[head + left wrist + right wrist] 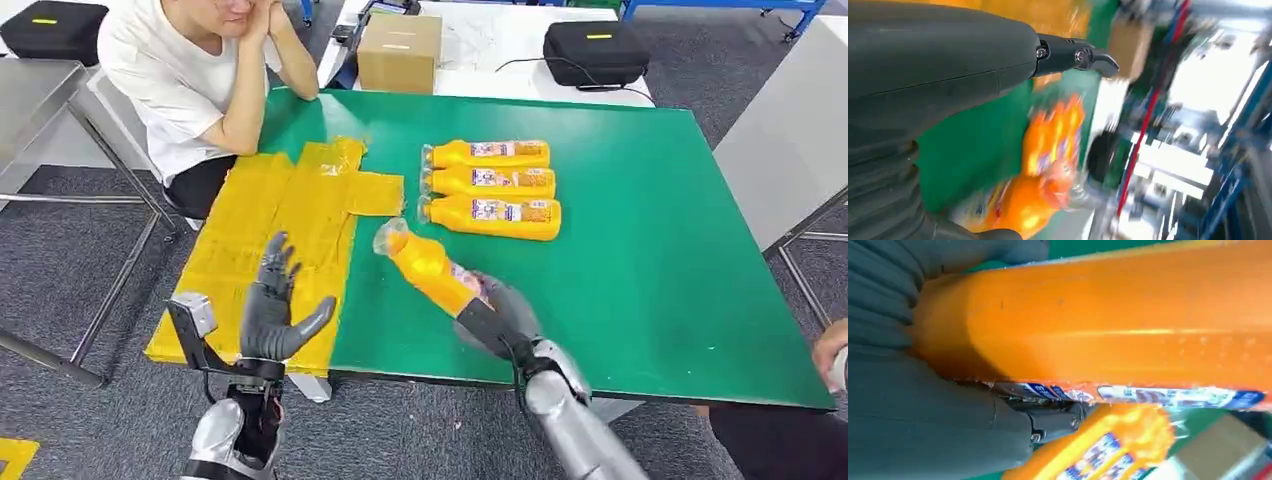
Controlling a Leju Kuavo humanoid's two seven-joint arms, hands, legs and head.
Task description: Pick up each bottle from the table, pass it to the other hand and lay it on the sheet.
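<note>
The right robot hand (497, 318) holds one orange bottle (430, 268) by its bottom end, up above the green bench (680, 270). The bottle tilts, and its cap points toward the yellow sheet (265, 250). The left robot hand (272, 305) is over the sheet with its fingers spread and nothing in it. Three more bottles (492, 188) lie side by side on the bench. A person (195, 75) sits at the far corner.

Left wrist view motion-blurred; bottles (1048, 150) smeared. Right hand (497, 318) hides held bottle (432, 268) base.
</note>
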